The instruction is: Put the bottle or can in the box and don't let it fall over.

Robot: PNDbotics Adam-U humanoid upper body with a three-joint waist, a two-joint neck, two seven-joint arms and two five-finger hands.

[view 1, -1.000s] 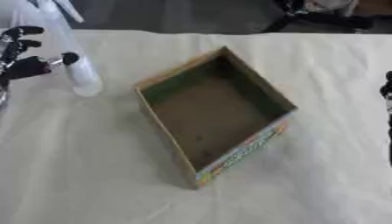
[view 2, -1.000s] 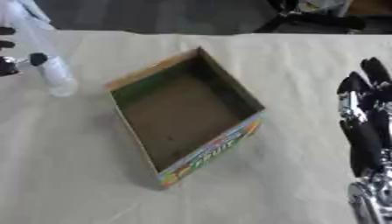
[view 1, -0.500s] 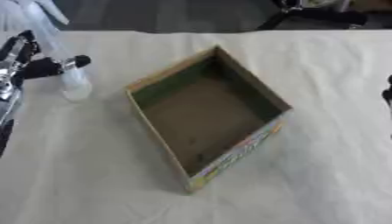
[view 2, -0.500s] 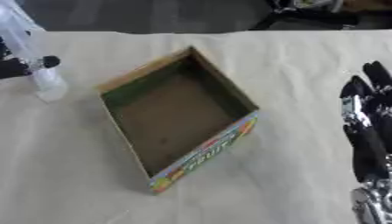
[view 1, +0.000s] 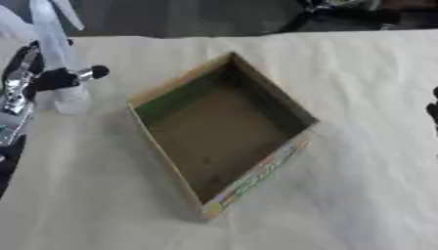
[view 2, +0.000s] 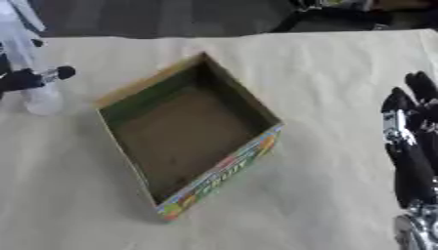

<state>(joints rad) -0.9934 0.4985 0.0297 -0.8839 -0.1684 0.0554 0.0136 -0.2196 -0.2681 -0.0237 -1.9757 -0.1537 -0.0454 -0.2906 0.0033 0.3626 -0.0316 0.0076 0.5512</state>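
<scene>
1. The left hand (view 1: pixel 34 78), entering from the left edge of the table, has its fingers (view 1: pixel 85 74) still open at a clear plastic bottle (view 1: pixel 58 63), one dark finger crossing the front of the bottle's lower half.

2. The bottle stands upright by that hand at the table's far left, its base on or just above the cloth; which of the two cannot be told. Its upper part reaches to the top of the left eye view.

3. The right hand (view 2: pixel 410 146) lies at the right edge of the right eye view, its black fingers straight and extended toward the far side, holding nothing.

4. Between the two hands sits an open cardboard box (view 1: pixel 256 176), turned corner-on to the camera, with a brown floor, green inner walls and a colourfully printed outer side facing the near right.

5. The bottle is outside the box, near its left corner but apart from it.

6. A pale, cream-coloured tablecloth (view 1: pixel 359 88) covers the work surface.
</scene>
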